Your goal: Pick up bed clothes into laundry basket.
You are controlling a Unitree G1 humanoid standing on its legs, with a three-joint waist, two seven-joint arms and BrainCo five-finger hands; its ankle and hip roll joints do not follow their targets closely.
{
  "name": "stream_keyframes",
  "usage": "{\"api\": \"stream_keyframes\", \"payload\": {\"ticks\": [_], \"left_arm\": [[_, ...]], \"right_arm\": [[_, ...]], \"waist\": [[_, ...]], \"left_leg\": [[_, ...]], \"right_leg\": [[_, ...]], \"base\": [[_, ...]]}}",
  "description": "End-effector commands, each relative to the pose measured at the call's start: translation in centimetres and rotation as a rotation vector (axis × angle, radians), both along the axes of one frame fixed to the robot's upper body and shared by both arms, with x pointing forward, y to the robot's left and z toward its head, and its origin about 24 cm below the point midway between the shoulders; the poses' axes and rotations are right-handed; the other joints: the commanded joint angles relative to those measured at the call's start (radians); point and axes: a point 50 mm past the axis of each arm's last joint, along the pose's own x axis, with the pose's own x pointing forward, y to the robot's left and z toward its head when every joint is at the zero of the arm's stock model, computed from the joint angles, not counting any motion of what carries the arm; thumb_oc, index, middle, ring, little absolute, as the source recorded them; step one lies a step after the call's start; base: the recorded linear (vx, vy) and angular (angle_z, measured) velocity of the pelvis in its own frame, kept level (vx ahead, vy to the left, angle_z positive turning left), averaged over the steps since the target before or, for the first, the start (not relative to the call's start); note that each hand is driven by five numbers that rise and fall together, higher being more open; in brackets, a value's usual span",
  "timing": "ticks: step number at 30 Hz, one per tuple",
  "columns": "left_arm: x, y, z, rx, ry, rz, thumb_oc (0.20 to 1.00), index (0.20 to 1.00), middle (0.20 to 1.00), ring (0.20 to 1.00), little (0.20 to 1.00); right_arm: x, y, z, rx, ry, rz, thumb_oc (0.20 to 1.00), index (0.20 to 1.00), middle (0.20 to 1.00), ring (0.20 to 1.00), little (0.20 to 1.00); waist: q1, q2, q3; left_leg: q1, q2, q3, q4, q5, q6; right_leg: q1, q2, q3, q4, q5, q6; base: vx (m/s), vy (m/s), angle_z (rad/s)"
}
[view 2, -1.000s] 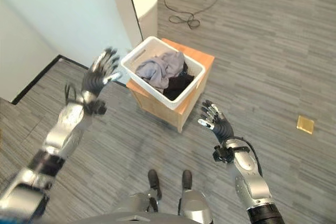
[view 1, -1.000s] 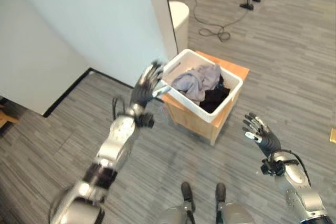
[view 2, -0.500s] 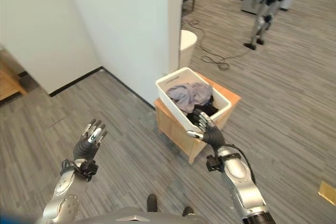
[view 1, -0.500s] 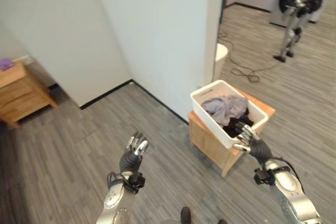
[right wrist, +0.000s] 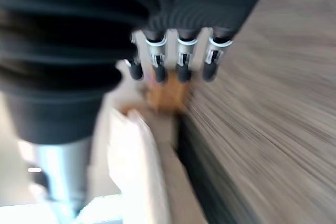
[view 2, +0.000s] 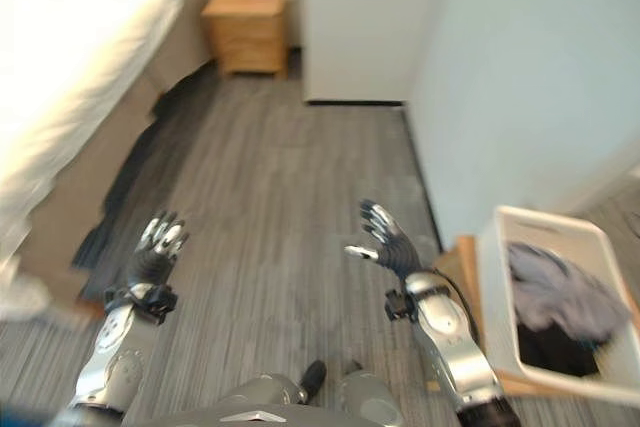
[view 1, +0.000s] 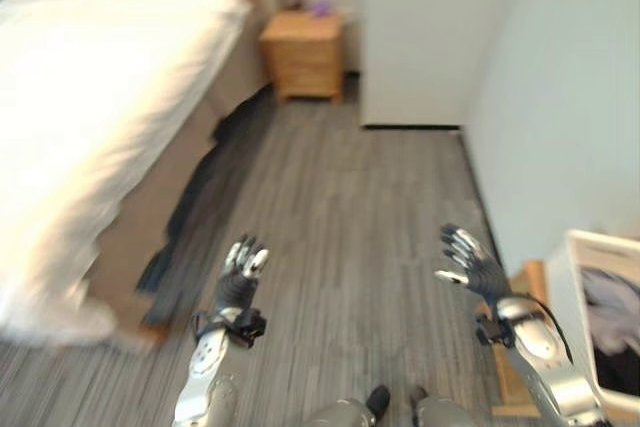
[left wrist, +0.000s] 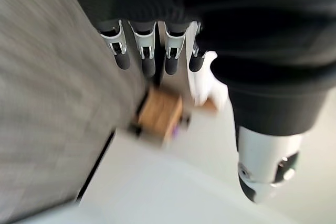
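The whole view has swung since half a second ago: then the head camera looked down on the laundry basket on its wooden stand, straight ahead and close; now the laundry basket point(view 2: 550, 292) sits at the far right edge of the view, and the bed point(view 1: 90, 97) fills the left side. That is a turn of the camera and the robot, not a move of the basket. The right hand point(view 2: 385, 244), which reached toward the basket's rim before, is now raised over bare floor point(view 1: 350, 207), clear of the basket.

Both hands are empty. The left hand point(view 1: 238, 277) is held up in front with its fingers straight and spread, and its wrist view shows the same row of straight fingers with nothing between them. The right hand is likewise spread, thumb apart, pinching nothing.

The basket already holds a grey garment point(view 2: 555, 292) over something dark. The dark strip along the foot of the bed's side seems to be the shadowed gap under the bed, stretching from near the wooden nightstand point(view 1: 303, 52) toward the left hand. Its exact shape is hard to make out. The bed top itself looks white and bare of loose clothes, as far as can be told.

So the turn most likely means one load is dropped and the robot faces the bed for the next pick. The bed lies to the left, so the left hand seems the nearer one for it.
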Motion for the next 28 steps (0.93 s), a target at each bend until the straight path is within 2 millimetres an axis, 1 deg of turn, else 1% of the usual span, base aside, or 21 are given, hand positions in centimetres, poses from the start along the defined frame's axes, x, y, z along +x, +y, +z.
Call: {"api": "stream_keyframes", "payload": {"ticks": [1, 2, 3, 4, 5, 6, 7, 8, 9, 10, 11, 12, 13, 14, 15, 16, 17, 19, 22, 23, 28], "left_arm": [[-2.1, 0.6, 1.5, 0.018, -0.086, 0.021, 1.000, 1.000, 1.000, 1.000, 1.000], [-2.1, 0.6, 1.5, 0.018, -0.087, 0.021, 1.000, 1.000, 1.000, 1.000, 1.000], [-2.3, 0.3, 1.0, -0.004, -0.064, 0.024, 1.000, 1.000, 1.000, 1.000, 1.000], [-2.3, 0.3, 1.0, -0.004, -0.065, 0.024, 1.000, 1.000, 1.000, 1.000, 1.000], [-2.0, 0.2, 0.7, 0.023, -0.042, 0.009, 1.000, 1.000, 1.000, 1.000, 1.000], [-2.0, 0.3, 0.7, 0.023, -0.042, 0.009, 1.000, 1.000, 1.000, 1.000, 1.000], [-2.0, 0.2, 0.8, 0.036, -0.039, -0.006, 1.000, 1.000, 1.000, 1.000, 1.000], [-2.1, 0.2, 1.0, 0.040, -0.044, -0.012, 1.000, 1.000, 1.000, 1.000, 1.000], [-2.2, 0.0, 1.1, 0.052, -0.046, -0.031, 1.000, 1.000, 1.000, 1.000, 1.000], [-2.1, 0.0, 1.2, 0.069, -0.050, -0.051, 1.000, 1.000, 1.000, 1.000, 1.000], [-2.1, 0.0, 1.2, 0.069, -0.050, -0.051, 1.000, 1.000, 1.000, 1.000, 1.000], [-2.0, -0.2, 1.3, 0.084, -0.049, -0.050, 1.000, 1.000, 1.000, 1.000, 1.000], [-2.0, -0.5, 1.2, 0.088, -0.044, -0.065, 1.000, 1.000, 1.000, 1.000, 1.000], [-1.9, -0.7, 1.2, 0.086, -0.036, -0.068, 1.000, 1.000, 1.000, 1.000, 1.000], [-2.0, -0.7, 1.2, 0.086, -0.036, -0.068, 1.000, 1.000, 1.000, 1.000, 1.000], [-1.9, -1.2, 1.3, 0.090, -0.038, -0.087, 1.000, 1.000, 1.000, 1.000, 1.000], [-1.8, -1.3, 1.5, 0.102, -0.043, -0.099, 1.000, 1.000, 1.000, 1.000, 1.000], [-1.9, -1.3, 2.0, 0.145, -0.062, -0.113, 1.000, 1.000, 1.000, 1.000, 1.000], [-2.0, -1.2, 1.7, 0.155, -0.051, -0.095, 1.000, 1.000, 1.000, 1.000, 1.000], [-2.2, -0.9, 1.6, 0.144, -0.046, -0.066, 1.000, 1.000, 1.000, 1.000, 1.000], [-2.4, -0.7, 1.6, 0.139, -0.048, -0.031, 1.000, 1.000, 1.000, 1.000, 1.000]], "right_arm": [[2.1, -1.8, 4.3, 0.028, -0.196, -0.003, 1.000, 1.000, 1.000, 1.000, 1.000], [2.2, -1.8, 4.3, 0.028, -0.197, -0.003, 1.000, 1.000, 1.000, 1.000, 1.000], [2.2, -3.0, 4.8, -0.019, -0.208, -0.031, 1.000, 1.000, 1.000, 1.000, 1.000], [2.2, -3.0, 4.8, -0.020, -0.208, -0.031, 1.000, 1.000, 1.000, 1.000, 1.000], [2.4, -3.2, 5.0, -0.008, -0.222, -0.063, 1.000, 1.000, 1.000, 1.000, 1.000], [2.5, -3.2, 5.0, -0.008, -0.223, -0.063, 1.000, 1.000, 1.000, 1.000, 1.000], [2.3, -3.2, 4.7, 0.014, -0.210, -0.084, 1.000, 1.000, 1.000, 1.000, 1.000], [2.3, -3.0, 4.3, 0.038, -0.196, -0.087, 1.000, 1.000, 1.000, 1.000, 1.000], [1.8, -3.0, 3.7, 0.071, -0.180, -0.108, 1.000, 1.000, 1.000, 1.000, 1.000], [1.4, -2.7, 3.2, 0.114, -0.161, -0.112, 1.000, 1.000, 1.000, 1.000, 1.000], [1.4, -2.7, 3.2, 0.115, -0.161, -0.112, 1.000, 1.000, 1.000, 1.000, 1.000], [1.0, -2.0, 2.4, 0.172, -0.131, -0.114, 1.000, 1.000, 1.000, 1.000, 1.000], [0.8, -1.7, 2.0, 0.198, -0.111, -0.123, 1.000, 1.000, 1.000, 1.000, 1.000], [0.3, -0.9, 1.3, 0.248, -0.077, -0.113, 1.000, 1.000, 1.000, 1.000, 1.000], [0.3, -0.9, 1.3, 0.248, -0.077, -0.113, 1.000, 1.000, 1.000, 1.000, 1.000], [0.3, -0.4, 1.0, 0.275, -0.058, -0.112, 1.000, 1.000, 1.000, 1.000, 1.000], [0.4, -0.2, 0.8, 0.278, -0.053, -0.118, 1.000, 1.000, 1.000, 1.000, 1.000], [0.5, 0.5, 0.6, 0.327, -0.038, -0.111, 1.000, 1.000, 1.000, 1.000, 1.000], [0.7, 0.9, 0.6, 0.306, -0.036, -0.089, 1.000, 1.000, 1.000, 1.000, 1.000], [0.8, 0.8, 0.6, 0.291, -0.036, -0.091, 1.000, 1.000, 1.000, 1.000, 1.000], [0.9, 0.6, 0.6, 0.279, -0.037, -0.095, 1.000, 1.000, 1.000, 1.000, 1.000]], "waist": [[0.072, -0.031, -0.046], [0.069, -0.030, -0.048], [0.067, -0.035, -0.029], [0.066, -0.034, -0.031], [0.040, -0.059, -0.019], [0.041, -0.059, -0.020], [0.035, -0.066, -0.017], [0.027, -0.069, -0.020], [0.000, -0.076, -0.036], [-0.012, -0.072, -0.040], [-0.013, -0.074, -0.042], [-0.034, -0.063, -0.057], [-0.033, -0.054, -0.062], [-0.037, -0.043, -0.078], [-0.038, -0.043, -0.078], [-0.036, -0.038, -0.086], [-0.038, -0.036, -0.089], [-0.037, -0.027, -0.102], [-0.032, -0.023, -0.103], [-0.031, -0.022, -0.104], [-0.030, -0.025, -0.109]], "left_leg": [[-0.066, 0.109, -0.018, 0.051, 0.024, -0.066], [-0.072, 0.107, -0.021, 0.053, 0.027, -0.067], [-0.146, 0.142, 0.164, 0.087, 0.046, -0.040], [-0.150, 0.141, 0.163, 0.087, 0.049, -0.040], [-0.147, 0.220, 0.519, 0.157, -0.009, -0.008], [-0.150, 0.221, 0.520, 0.160, -0.009, -0.008], [-0.138, 0.220, 0.570, 0.231, -0.050, -0.013], [-0.125, 0.222, 0.589, 0.249, -0.061, -0.014], [-0.091, 0.279, 0.719, 0.283, -0.053, -0.010], [-0.058, 0.311, 0.772, 0.267, -0.064, -0.013], [-0.060, 0.309, 0.771, 0.263, -0.058, -0.012], [0.002, 0.338, 0.878, 0.157, -0.052, -0.027], [0.002, 0.332, 0.883, 0.108, -0.047, -0.031], [0.027, 0.325, 0.874, 0.017, -0.027, -0.042], [0.029, 0.324, 0.873, 0.012, -0.024, -0.041], [0.044, 0.317, 0.851, -0.023, -0.018, -0.040], [0.052, 0.311, 0.846, -0.045, -0.010, -0.041], [0.069, 0.298, 0.850, -0.094, 0.008, -0.038], [0.082, 0.297, 0.850, -0.103, 0.009, -0.037], [0.085, 0.292, 0.847, -0.103, 0.008, -0.032], [0.093, 0.287, 0.850, -0.102, 0.004, -0.027]], "right_leg": [[0.066, -0.113, -0.102, -0.046, 0.021, 0.054], [0.063, -0.115, -0.104, -0.048, 0.025, 0.056], [0.095, -0.120, -0.183, -0.068, 0.012, 0.036], [0.092, -0.120, -0.183, -0.070, 0.015, 0.037], [0.098, -0.146, -0.320, -0.061, 0.023, 0.048], [0.096, -0.146, -0.319, -0.062, 0.025, 0.048], [0.101, -0.160, -0.362, -0.070, 0.026, 0.043], [0.103, -0.163, -0.398, -0.082, 0.034, 0.037], [0.108, -0.170, -0.482, -0.093, 0.033, 0.026], [0.115, -0.163, -0.522, -0.101, 0.029, 0.026], [0.113, -0.165, -0.523, -0.102, 0.031, 0.025], [0.123, -0.165, -0.608, -0.120, 0.031, 0.033], [0.127, -0.161, -0.618, -0.129, 0.031, 0.035], [0.138, -0.161, -0.650, -0.139, 0.038, 0.042], [0.139, -0.161, -0.652, -0.140, 0.038, 0.042], [0.137, -0.161, -0.660, -0.143, 0.043, 0.044], [0.138, -0.165, -0.669, -0.143, 0.050, 0.047], [0.134, -0.174, -0.677, -0.156, 0.067, 0.055], [0.140, -0.178, -0.676, -0.151, 0.067, 0.058], [0.140, -0.184, -0.673, -0.140, 0.066, 0.056], [0.145, -0.193, -0.678, -0.131, 0.069, 0.059]], "base": [[-0.02, -0.401, 1.22], [-0.13, -0.404, 1.83], [-0.13, -0.164, 1.70], [-0.26, -0.356, 2.19], [-0.15, -0.181, 2.04], [-0.20, -0.215, 2.23], [-0.12, -0.054, 2.29], [-0.23, -0.126, 2.04], [-0.20, -0.125, 1.99], [-0.15, -0.100, 1.65], [-0.06, -0.032, 1.85], [-0.06, 0.018, 1.42], [-0.07, 0.046, 1.77], [-0.04, 0.048, 1.09], [-0.01, 0.047, 0.86], [-0.01, 0.043, 0.05], [-0.04, 0.074, 0.16], [-0.06, 0.108, 0.22], [-0.02, 0.064, 0.17], [-0.03, 0.062, 0.34], [-0.01, 0.035, 0.16]]}}
